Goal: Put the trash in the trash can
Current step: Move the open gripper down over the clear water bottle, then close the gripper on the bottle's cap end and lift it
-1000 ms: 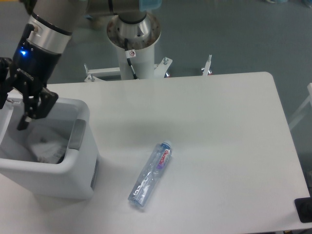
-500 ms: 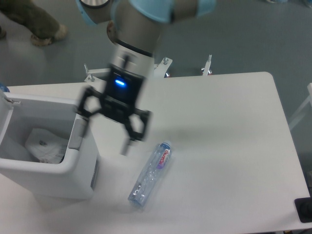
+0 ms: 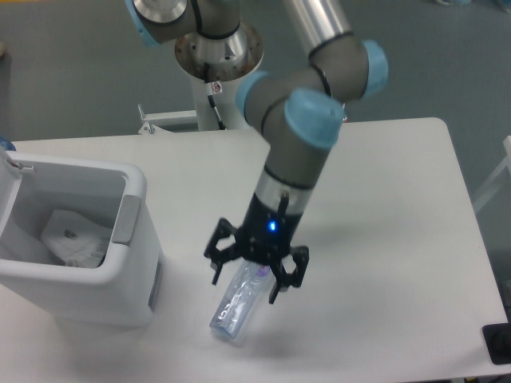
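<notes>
A crushed clear plastic bottle [image 3: 234,311] with a pink-purple label lies on the white table, slanting from lower left to upper right. My gripper [image 3: 246,285] hangs directly over its upper, cap end, fingers open and spread to either side of the bottle; the cap is hidden under the gripper. The white trash can [image 3: 128,263] stands at the table's left edge. Inside it lies a crumpled white wrapper [image 3: 73,237].
The arm's white pedestal [image 3: 217,56] stands behind the table's far edge, with metal brackets [image 3: 152,120] beside it. A dark object [image 3: 499,343] pokes in at the lower right corner.
The gripper has swung from above the trash can, across the table to the right and down, and now stands over the bottle's cap end. The bottle has not moved.
</notes>
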Available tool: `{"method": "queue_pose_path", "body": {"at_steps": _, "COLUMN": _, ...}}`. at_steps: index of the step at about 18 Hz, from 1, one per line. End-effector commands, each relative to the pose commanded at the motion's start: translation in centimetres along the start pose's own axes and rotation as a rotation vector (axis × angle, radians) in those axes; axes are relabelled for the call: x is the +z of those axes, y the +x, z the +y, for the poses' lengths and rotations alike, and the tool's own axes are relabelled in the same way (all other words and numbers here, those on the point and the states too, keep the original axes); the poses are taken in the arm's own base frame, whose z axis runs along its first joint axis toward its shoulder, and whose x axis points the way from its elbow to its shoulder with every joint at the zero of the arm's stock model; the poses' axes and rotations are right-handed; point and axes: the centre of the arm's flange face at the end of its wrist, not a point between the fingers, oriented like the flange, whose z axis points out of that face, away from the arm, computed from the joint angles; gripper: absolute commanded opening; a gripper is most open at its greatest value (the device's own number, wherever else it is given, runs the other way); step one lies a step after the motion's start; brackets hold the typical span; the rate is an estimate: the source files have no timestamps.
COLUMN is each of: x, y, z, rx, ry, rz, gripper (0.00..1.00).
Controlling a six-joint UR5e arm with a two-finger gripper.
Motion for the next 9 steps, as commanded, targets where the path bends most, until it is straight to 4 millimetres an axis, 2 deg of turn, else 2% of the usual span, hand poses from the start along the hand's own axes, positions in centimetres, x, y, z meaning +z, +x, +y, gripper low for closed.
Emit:
{"method": "queue_pose_path", "body": {"at_steps": 2, "x": 2.6, "y": 0.2, "z": -0.1, "rx": 0.022, "ry": -0.068, "rz": -0.05, "gripper": 1.0}}
{"method": "queue_pose_path", "body": {"at_steps": 6, "x": 5.2, "y": 1.7, "z": -1.6, "rx": 0.064, "ry": -0.127, "rz": -0.078, "gripper": 1.0}}
{"method": "queue_pose_path", "body": {"at_steps": 9, "x": 7.9, "y": 2.6, "z": -2.5, "rx": 0.094, "ry": -0.218, "rz": -0.122, "gripper": 1.0}}
